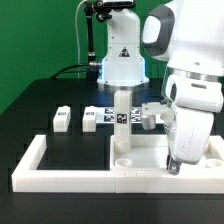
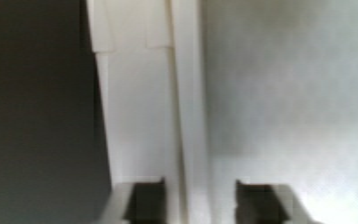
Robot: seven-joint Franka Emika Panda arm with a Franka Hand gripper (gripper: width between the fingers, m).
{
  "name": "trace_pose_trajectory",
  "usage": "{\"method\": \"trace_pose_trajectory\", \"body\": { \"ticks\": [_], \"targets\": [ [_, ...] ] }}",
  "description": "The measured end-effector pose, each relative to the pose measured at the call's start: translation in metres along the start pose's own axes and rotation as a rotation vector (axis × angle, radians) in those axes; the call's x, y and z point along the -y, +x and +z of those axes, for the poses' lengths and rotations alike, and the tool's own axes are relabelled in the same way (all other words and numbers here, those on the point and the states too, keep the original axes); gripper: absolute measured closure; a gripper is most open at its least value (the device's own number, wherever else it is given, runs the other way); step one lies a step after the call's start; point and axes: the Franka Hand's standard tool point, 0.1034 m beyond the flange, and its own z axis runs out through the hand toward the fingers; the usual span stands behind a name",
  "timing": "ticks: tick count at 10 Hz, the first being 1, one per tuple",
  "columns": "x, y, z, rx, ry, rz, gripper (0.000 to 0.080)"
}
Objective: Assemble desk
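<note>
Gripper (image 1: 177,167), fingers (image 2: 146,203) apart, low over the tabletop (image 1: 146,152) at the exterior view's right, one leg (image 1: 121,118) upright to its left.

Panel (image 1: 145,150): white plastic, smooth, matt.
Legs (image 1: 62,119): white plastic, printed black-and-white tags on faces.
Rail (image 1: 30,163): white plastic, smooth, matt.
Table (image 1: 40,95): black, matt.
Arm (image 1: 190,50): white shell, glossy, with highlights.

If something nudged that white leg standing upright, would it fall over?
Possibly: the leg is tall and narrow, so a push near its top could tip it, unless it is fixed into the tabletop, which I cannot tell. It looks like rigid plastic, probably stiff and light.
</note>
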Motion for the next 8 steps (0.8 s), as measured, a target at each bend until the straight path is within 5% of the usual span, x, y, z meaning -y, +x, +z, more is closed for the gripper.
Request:
{"method": "trace_pose_trajectory", "body": {
  "ticks": [1,2,3,8],
  "targets": [
    [0.0,-0.0003,0.0001,0.0,0.0,0.0,0.0526],
    [0.0,-0.0007,0.0002,0.0,0.0,0.001,0.0326],
    [-0.0001,-0.0011,0.0003,0.0,0.0,0.002,0.021],
    [-0.0004,-0.003,0.0006,0.001,0.001,0.004,0.0151]
  ]
}}
